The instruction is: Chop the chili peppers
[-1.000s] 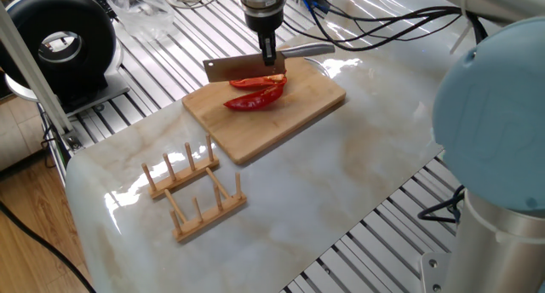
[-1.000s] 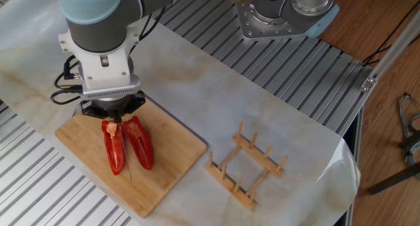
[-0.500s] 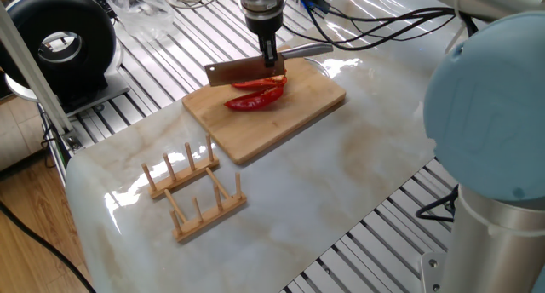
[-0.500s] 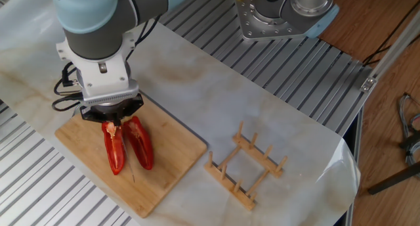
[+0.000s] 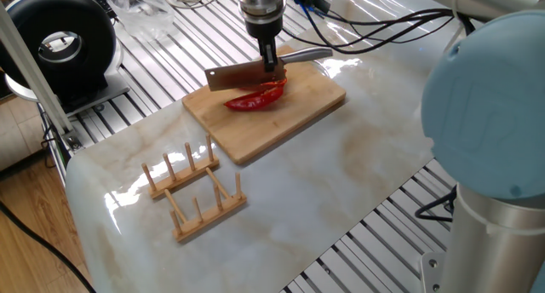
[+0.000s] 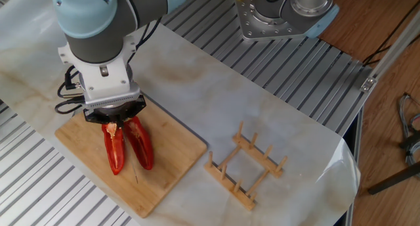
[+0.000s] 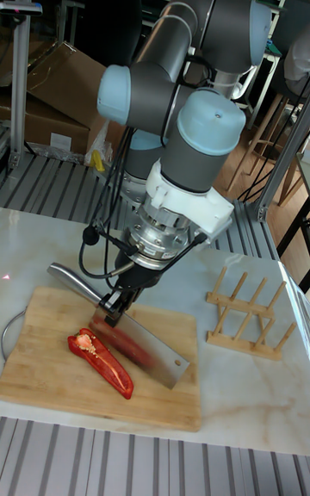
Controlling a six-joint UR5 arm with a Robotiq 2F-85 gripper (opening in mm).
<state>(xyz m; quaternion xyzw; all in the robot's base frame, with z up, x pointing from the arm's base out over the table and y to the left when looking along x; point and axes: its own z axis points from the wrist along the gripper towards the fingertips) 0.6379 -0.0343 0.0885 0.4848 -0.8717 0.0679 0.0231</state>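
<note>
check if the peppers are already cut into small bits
No, the chili peppers lie on the cutting board as two long whole halves, with no small pieces around them.

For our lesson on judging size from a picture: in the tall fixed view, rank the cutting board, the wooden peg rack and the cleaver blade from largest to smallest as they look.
1. Cutting board, clearly largest.
2. Wooden peg rack and cleaver blade: too alike to rank; the rack stands farther from the camera, so its look may understate it.
</note>
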